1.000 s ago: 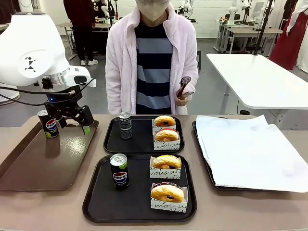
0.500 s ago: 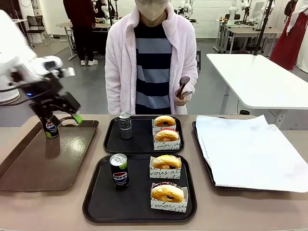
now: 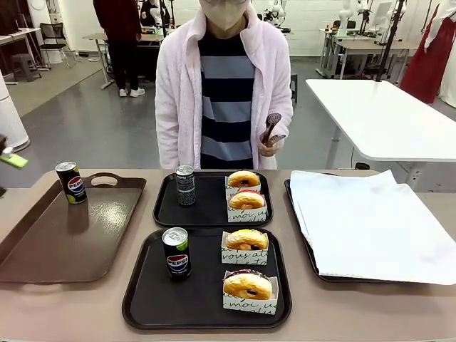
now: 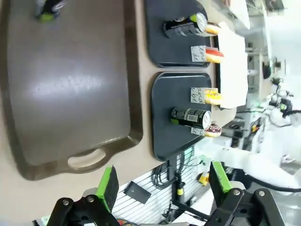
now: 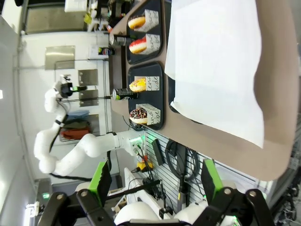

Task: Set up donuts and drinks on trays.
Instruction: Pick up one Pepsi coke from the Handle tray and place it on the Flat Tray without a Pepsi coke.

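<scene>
Change: since a second ago my left arm has pulled off the brown tray and out past the table's left edge; a green pad shows at the front view's left border. The cans, donuts and trays sit as before.
Near black tray: one Pepsi can upright on its left half; two sleeved donuts on its right half, a yellow-glazed one behind a chocolate one.
Far black tray: one patterned can upright at left; two sleeved donuts at right, a yellow one behind a red-iced one.
Brown tray: a second Pepsi can upright in its far left corner; the rest bare.
Paper-lined tray: white sheet covers it, nothing on the sheet.
Left gripper: jaws spread wide, nothing between them; it looks down past the brown tray's handle end, all cans well clear.
Right gripper: jaws spread, nothing held, off the table's edge beside the paper-lined tray.
Room: I see bare table between the trays and along the near edge.
Person: stands at the far side, one hand holding tongs.
</scene>
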Robot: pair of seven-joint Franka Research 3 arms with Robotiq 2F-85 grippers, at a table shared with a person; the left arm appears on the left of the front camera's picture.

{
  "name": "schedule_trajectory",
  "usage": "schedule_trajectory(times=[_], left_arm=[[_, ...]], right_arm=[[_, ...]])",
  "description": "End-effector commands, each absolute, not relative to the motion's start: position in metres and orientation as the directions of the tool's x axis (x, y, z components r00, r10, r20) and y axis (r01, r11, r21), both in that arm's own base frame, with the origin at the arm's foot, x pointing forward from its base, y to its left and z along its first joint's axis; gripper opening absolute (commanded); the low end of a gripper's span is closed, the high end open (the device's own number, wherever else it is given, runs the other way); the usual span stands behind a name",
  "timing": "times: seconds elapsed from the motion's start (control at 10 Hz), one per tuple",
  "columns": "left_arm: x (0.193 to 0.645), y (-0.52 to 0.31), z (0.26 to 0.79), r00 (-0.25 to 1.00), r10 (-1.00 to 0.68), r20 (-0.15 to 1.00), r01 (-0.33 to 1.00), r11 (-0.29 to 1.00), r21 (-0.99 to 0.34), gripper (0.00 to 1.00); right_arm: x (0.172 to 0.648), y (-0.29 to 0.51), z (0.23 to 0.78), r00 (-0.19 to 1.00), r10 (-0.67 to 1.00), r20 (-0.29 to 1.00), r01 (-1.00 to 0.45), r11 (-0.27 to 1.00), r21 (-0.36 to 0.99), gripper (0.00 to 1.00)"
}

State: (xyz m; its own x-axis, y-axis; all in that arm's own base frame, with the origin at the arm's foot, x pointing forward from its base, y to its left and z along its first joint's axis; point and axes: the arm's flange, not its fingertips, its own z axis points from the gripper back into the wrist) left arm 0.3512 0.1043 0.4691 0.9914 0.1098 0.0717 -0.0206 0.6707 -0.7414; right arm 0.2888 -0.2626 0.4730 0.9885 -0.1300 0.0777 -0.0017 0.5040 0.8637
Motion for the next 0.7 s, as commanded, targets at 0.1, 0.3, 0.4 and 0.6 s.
schedule_trajectory(times=[0.1,0.3,0.4,0.6], left_arm=[[0.347,0.156,0.438,0.979,0.198,0.052,-0.062,0.529,-0.847,1.00],[0.335,0.189,0.433,0.976,0.215,0.040,-0.061,0.442,-0.895,1.00],[0.328,0.201,0.433,0.973,0.224,0.046,-0.048,0.396,-0.917,1.00],[0.327,0.213,0.431,0.971,0.236,0.040,-0.051,0.368,-0.929,1.00]], right_arm=[[0.290,-0.262,0.473,0.987,-0.129,0.095,-0.020,0.491,0.871,1.00],[0.290,-0.262,0.473,0.987,-0.129,0.095,-0.020,0.491,0.871,1.00],[0.290,-0.262,0.473,0.987,-0.129,0.095,-0.020,0.491,0.871,1.00],[0.290,-0.262,0.473,0.987,-0.129,0.095,-0.020,0.491,0.871,1.00]])
